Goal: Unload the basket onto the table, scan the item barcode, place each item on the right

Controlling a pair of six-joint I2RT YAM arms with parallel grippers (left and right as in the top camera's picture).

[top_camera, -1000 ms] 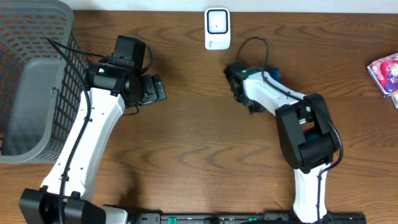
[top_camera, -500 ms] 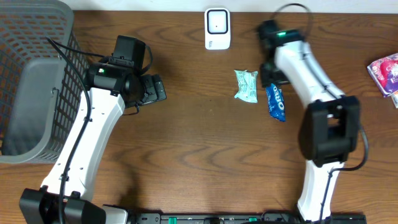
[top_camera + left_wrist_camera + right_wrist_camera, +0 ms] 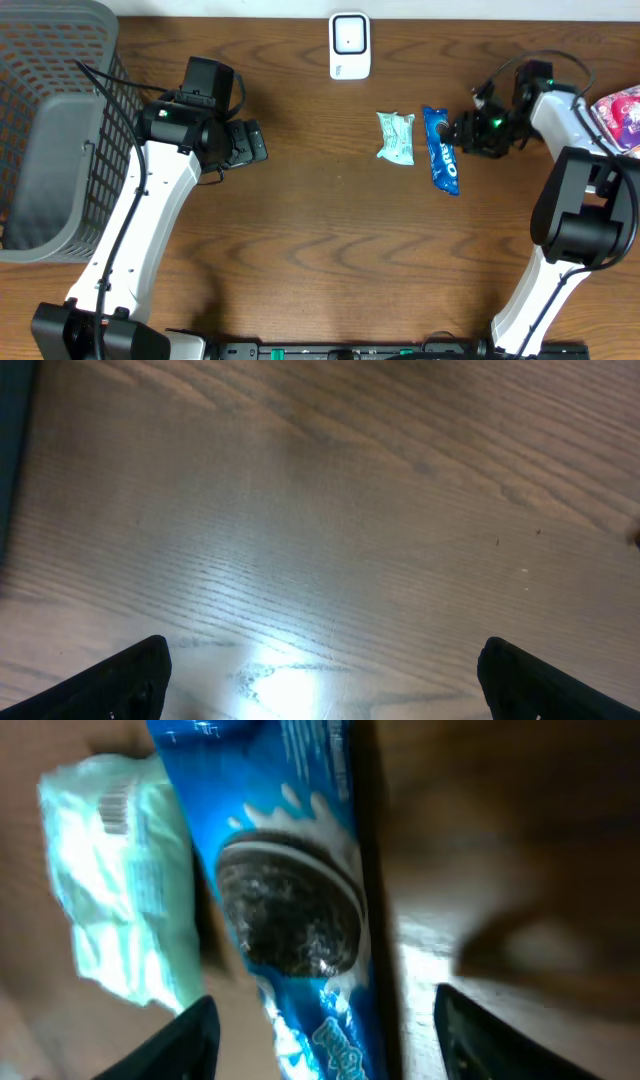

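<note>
Blue cookie packet [image 3: 441, 150] lies flat near the table's [image 3: 330, 250] far edge, short of the scanner [image 3: 349, 46]; right claw [image 3: 464, 130] hangs beside it, apart and empty, likely lining up a grasp; left claw [image 3: 320, 675] gapes idle.

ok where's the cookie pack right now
Overhead, the cookie pack lies right of centre, between the green packet on its left and the right gripper close on its right.

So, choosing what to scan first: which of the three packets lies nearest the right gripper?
The blue cookie packet, just beside the right gripper; the pale green packet lies beyond it, the pink packet farther off.
</note>
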